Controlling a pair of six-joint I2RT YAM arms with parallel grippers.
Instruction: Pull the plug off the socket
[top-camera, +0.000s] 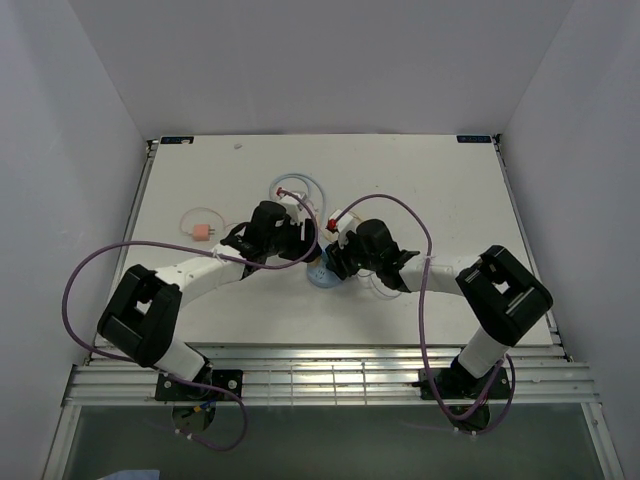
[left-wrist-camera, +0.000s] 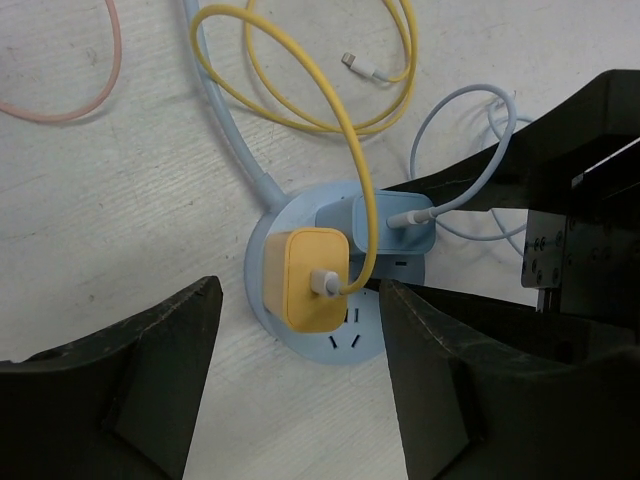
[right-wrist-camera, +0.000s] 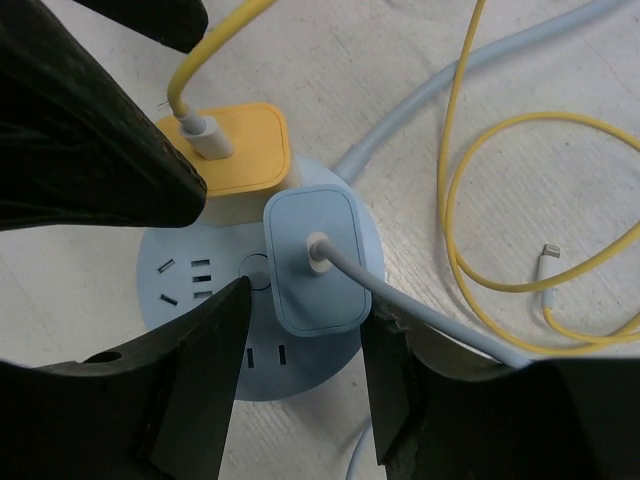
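The socket (top-camera: 322, 279) is a round light-blue puck on the white table, between my two grippers. In the left wrist view, the socket (left-wrist-camera: 335, 350) holds a yellow plug (left-wrist-camera: 303, 280) and a light-blue plug (left-wrist-camera: 395, 222). My left gripper (left-wrist-camera: 300, 390) is open, a little short of the yellow plug and touching nothing. In the right wrist view, my right gripper (right-wrist-camera: 310, 310) is open, with a finger on each side of the light-blue plug (right-wrist-camera: 312, 255). The right finger is at the plug's edge. The yellow plug (right-wrist-camera: 240, 150) stands behind it on the socket (right-wrist-camera: 190, 300).
A yellow cable (left-wrist-camera: 300, 110) loops beyond the socket and ends in a white connector (left-wrist-camera: 360, 65). A pale-blue cord (top-camera: 300, 185) curls at the back. A pink plug (top-camera: 203, 232) with a thin pink cord lies at the left. The arms' purple cables arch over both sides.
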